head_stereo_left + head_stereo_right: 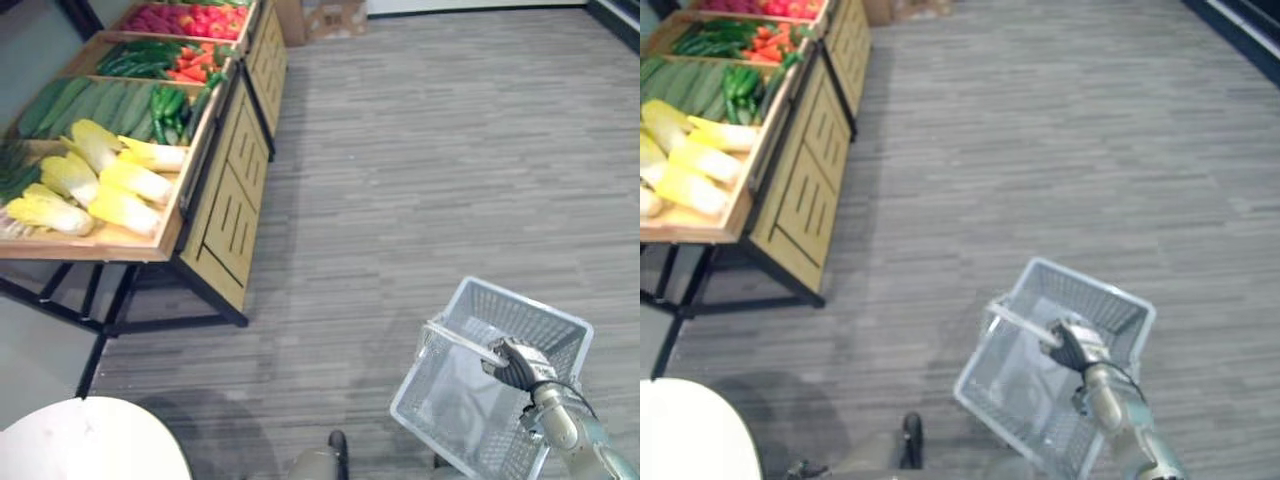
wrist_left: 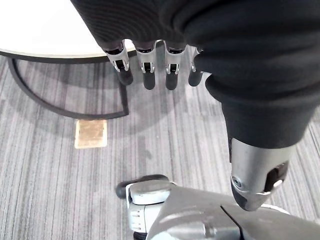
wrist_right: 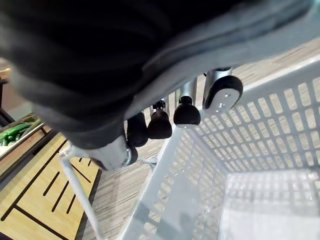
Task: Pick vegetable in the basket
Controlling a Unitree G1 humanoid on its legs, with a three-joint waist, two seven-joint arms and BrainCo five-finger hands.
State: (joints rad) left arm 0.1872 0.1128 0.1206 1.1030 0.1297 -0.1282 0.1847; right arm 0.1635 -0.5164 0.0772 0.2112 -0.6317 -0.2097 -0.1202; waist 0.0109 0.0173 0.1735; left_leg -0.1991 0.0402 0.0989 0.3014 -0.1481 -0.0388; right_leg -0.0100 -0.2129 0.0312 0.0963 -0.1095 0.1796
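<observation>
A light grey plastic basket hangs at the lower right with nothing inside. My right hand is shut on its handle, the fingers curled over the bar in the right wrist view. The vegetables lie on a wooden stand at the upper left, well away from the basket: pale yellow cabbages, cucumbers, green peppers, carrots and red produce. My left hand hangs over the floor, its fingers relaxed and holding nothing.
A white round table stands at the lower left, close to my left hand. A cardboard box sits on the floor at the far end of the stand. Grey striped carpet stretches between the stand and the basket.
</observation>
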